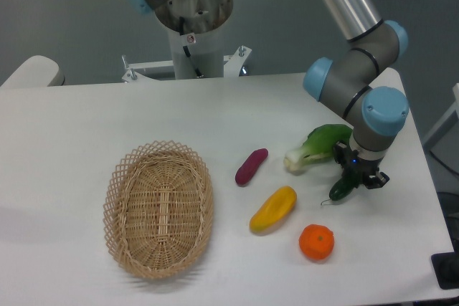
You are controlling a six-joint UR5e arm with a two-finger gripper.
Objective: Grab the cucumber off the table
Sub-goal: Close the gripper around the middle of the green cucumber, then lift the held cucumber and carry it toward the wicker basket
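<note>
Claw (353,175) sits low over the right side of the white table (86,127), its fingers closed around the upper end of the cucumber (341,187), which hangs tilted from the grip, its thin stem tip pointing down and to the left, close to the tabletop; whether that tip touches the surface cannot be told. Just up and to the left of the claw lies a bok choy (316,145), leafy end nearest the claw, white stalk pointing away. Below and left of the claw rests an orange (316,241). Farther left lies a yellow vegetable (273,209), and beyond it, slightly higher, a small purple vegetable (251,166). Well away to the left stands an oval wicker basket (158,208). Above the claw rises the grey arm with blue joint caps (384,109).
</note>
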